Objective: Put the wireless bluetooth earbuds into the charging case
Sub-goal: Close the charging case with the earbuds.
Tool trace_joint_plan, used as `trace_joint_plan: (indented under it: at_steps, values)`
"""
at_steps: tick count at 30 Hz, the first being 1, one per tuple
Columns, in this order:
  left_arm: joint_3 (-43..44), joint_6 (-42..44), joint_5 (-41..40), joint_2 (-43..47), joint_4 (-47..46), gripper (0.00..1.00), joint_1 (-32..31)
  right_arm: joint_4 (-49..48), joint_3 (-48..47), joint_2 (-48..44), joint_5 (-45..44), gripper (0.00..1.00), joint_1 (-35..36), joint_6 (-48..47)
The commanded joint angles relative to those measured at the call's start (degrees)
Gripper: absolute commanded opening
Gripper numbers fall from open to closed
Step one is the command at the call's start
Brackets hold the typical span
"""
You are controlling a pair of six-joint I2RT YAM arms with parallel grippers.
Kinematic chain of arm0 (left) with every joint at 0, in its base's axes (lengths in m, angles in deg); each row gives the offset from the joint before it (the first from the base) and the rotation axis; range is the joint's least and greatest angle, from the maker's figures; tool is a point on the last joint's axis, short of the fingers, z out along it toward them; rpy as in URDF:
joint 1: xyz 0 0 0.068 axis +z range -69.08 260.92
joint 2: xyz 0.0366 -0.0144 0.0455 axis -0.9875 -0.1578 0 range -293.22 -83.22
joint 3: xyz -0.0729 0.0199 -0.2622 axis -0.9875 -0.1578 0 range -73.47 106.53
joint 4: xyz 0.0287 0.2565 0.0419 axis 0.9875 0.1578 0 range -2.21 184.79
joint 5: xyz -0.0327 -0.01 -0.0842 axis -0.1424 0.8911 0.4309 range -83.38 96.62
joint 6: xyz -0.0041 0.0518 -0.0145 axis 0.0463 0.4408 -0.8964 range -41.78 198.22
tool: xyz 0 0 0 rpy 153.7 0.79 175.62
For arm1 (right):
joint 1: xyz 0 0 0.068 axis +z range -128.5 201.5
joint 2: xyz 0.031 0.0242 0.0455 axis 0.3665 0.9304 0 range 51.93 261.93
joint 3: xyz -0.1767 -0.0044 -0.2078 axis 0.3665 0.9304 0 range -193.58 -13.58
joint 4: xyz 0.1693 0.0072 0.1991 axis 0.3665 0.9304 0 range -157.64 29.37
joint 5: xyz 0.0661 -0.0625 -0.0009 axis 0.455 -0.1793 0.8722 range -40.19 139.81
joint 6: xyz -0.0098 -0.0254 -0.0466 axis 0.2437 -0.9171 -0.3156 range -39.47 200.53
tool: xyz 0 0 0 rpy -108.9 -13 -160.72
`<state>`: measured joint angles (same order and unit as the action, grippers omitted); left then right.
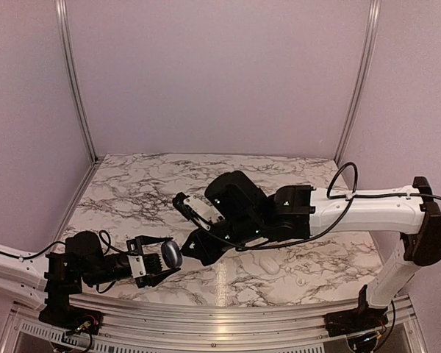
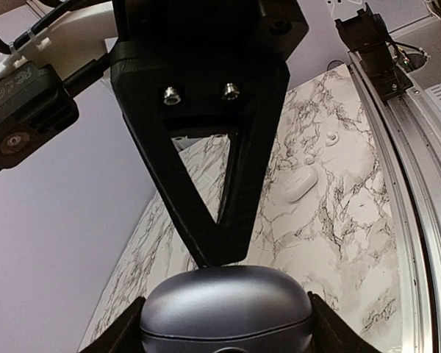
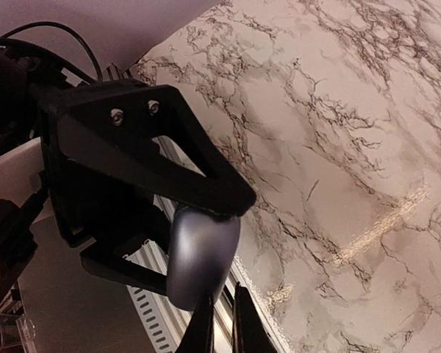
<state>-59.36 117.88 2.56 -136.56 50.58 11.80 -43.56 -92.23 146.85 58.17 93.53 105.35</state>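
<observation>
Left tool [image 1: 164, 259] held the charging case [image 1: 172, 254] over the worktop [image 1: 132, 193].
The left tool gripped the case by its sides, near the front edge. The right tool [image 1: 189, 247] had its jaws almost together, tips touching the case; whether they held anything could not be told.

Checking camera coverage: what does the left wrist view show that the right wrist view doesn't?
Left wrist only: a white oval object and two small white bits lying on the marble table. Both: the right gripper's fingertips, nearly together, and the grey-lavender rounded case clamped in the left gripper.
</observation>
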Motion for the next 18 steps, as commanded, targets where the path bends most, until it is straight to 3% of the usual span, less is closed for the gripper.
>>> trace_joint_plan:
  at_steps: [1,8,15,18]
  values:
    - [1.3,0.0,-1.2,-0.4,-1.1,0.2,-0.1,-5.9,-0.1,-1.5,7.5,0.06,1.5,-0.3]
    - [2.4,-2.4,-4.2,-1.8,-1.0,0.22,0.0,-2.7,-0.6,-3.7,1.5,0.06,1.7,-0.8]
    - [7.3,-8.1,-6.5,-7.5,2.9,0.23,3.6,3.8,3.0,-11.9,-20.0,0.1,1.7,2.6]
    - [9.4,-13.0,-5.2,-10.6,5.1,0.28,8.0,4.6,6.5,-14.4,-24.0,0.11,1.0,4.6]
